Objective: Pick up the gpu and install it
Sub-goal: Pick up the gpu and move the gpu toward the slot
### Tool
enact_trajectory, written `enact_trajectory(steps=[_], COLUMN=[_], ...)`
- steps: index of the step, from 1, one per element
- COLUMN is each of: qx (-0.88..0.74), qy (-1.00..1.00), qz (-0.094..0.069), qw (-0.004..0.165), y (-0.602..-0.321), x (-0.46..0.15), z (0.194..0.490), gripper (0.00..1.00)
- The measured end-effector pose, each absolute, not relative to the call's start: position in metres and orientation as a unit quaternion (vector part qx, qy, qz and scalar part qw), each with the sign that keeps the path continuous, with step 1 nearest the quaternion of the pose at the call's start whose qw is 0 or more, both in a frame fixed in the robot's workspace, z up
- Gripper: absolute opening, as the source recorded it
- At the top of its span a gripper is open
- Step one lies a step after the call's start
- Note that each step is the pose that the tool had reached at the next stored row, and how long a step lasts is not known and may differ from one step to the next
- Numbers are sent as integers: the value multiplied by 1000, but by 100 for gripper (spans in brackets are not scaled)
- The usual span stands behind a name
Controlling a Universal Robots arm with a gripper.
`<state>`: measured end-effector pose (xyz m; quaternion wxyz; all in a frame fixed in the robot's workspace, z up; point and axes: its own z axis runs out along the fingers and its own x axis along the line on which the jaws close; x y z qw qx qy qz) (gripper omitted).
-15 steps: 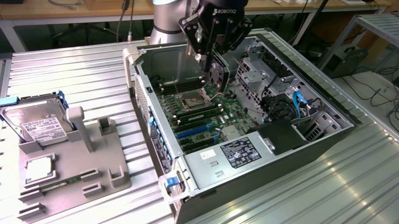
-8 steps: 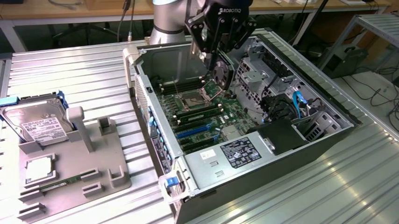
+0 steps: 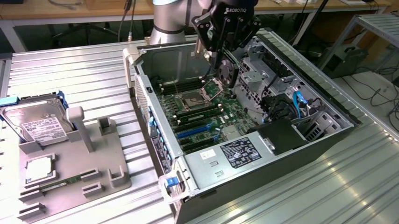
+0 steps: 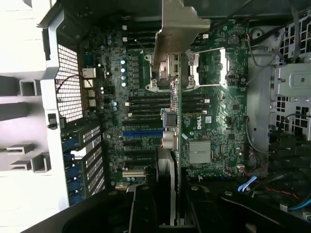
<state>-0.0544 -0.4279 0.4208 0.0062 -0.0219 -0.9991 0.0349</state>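
Starting from the exterior view's left, I see a silver boxy hard drive with a white label (image 3: 39,122) standing in a grey moulded plastic parts holder (image 3: 109,175) on the ribbed metal table (image 3: 81,74). A square silver processor chip (image 3: 39,169) and a narrow green memory stick (image 3: 62,181) lie in the same holder, nearer the camera.

Just beside the holder is the open dark-grey metal computer case (image 3: 142,100), lying on its side with the green motherboard (image 3: 199,109) facing up. Blue expansion slots (image 3: 192,133) sit on the board's near part, with a silver power supply box with a black label (image 3: 240,151) in front of them.

Over the far half of the case I have the black gripper (image 3: 217,59) reaching down from the arm. It is closed to a narrow gap on the gpu (image 3: 225,75), a thin flat black circuit card that hangs on edge below the jaws, inside the case opening and above the processor socket area. I cannot tell whether its lower edge touches the board.

In the wrist view the gpu (image 4: 174,160) shows edge-on between the two black fingers (image 4: 146,208) of the gripper (image 4: 173,204), with its silver metal bracket strip (image 4: 177,24) at the far end. The motherboard (image 4: 214,107) lies behind it, one blue slot (image 4: 141,132) on one side and a small silver finned heat sink (image 4: 199,151) on the other.

On the exterior view's right, blue cables (image 3: 299,105) run through the drive bay.
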Motion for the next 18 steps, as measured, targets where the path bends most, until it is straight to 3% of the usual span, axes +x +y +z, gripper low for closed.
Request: enact_trajectory(steps=[18], qx=[-22], qy=[-999], qz=[35], qw=[6], y=[-426], x=[-30], z=[418], gripper=[27])
